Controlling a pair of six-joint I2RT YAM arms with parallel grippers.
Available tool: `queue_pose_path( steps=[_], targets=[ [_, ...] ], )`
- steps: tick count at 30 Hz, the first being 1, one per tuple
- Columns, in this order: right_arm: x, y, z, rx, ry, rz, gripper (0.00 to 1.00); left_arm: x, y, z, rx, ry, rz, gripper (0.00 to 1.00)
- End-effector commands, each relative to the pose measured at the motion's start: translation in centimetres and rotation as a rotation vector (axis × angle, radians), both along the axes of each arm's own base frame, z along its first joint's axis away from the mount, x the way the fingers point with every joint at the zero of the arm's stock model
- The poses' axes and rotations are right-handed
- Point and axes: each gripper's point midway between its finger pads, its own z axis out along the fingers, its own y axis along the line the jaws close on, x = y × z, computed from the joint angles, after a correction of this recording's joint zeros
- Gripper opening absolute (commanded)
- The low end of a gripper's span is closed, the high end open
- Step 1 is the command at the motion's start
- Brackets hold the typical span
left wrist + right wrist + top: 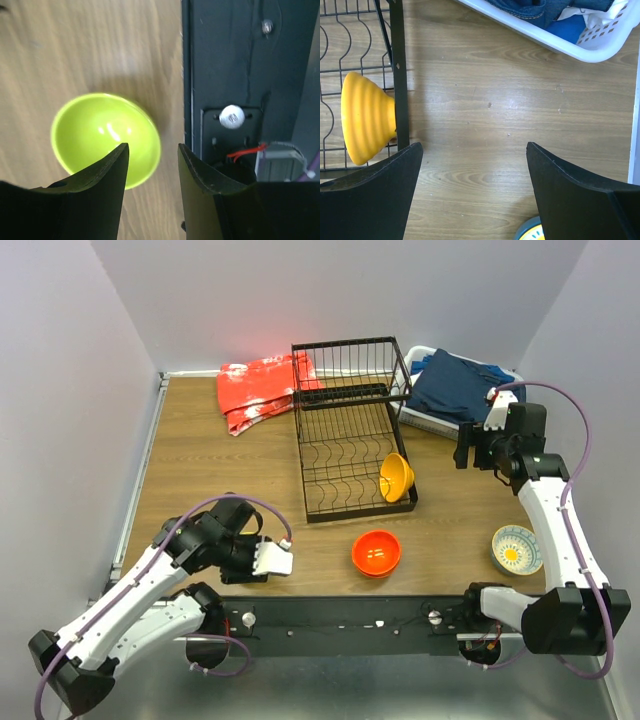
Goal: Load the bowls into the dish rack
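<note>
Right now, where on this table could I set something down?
The largest bare wood lies left of the dish rack, between the red cloth and the left arm. A narrower patch opens right of the rack, in front of the white basket. A gap separates the red bowl and the patterned bowl. The back is crowded.

One of the fingers (95, 200) hides the lower rim of the lime green bowl (100, 130). At the right wrist view's bottom edge, a cut-off sliver is probably the patterned bowl (527, 232).
</note>
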Motion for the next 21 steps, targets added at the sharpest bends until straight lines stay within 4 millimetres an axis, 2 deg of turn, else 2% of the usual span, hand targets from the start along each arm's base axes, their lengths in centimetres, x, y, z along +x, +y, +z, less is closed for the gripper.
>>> queue_pose_path(
  steps=[1, 8, 14, 15, 21],
  targets=[
    [0.5, 0.5, 0.5, 0.025, -0.024, 0.021, 0.92, -1.3, 2.3, -1.7, 0.121, 0.042, -0.045, 0.52],
    [0.1, 0.3, 0.3, 0.018, -0.024, 0.013, 0.92, -0.9, 2.0, -3.5, 0.22, 0.127, -0.008, 0.49],
    [-0.1, 0.2, 0.3, 0.018, -0.032, 0.004, 0.92, 0.2, 1.9, -4.7, 0.24, 0.059, 0.013, 0.46],
    [-0.1, 0.2, 0.2, 0.018, -0.03, 0.003, 0.92, 0.9, 2.0, -5.0, 0.251, 0.023, 0.025, 0.45],
    [-0.1, 0.3, 0.1, 0.026, -0.025, -0.001, 0.92, 1.5, 1.8, -6.0, 0.258, -0.009, 0.028, 0.35]
  ],
)
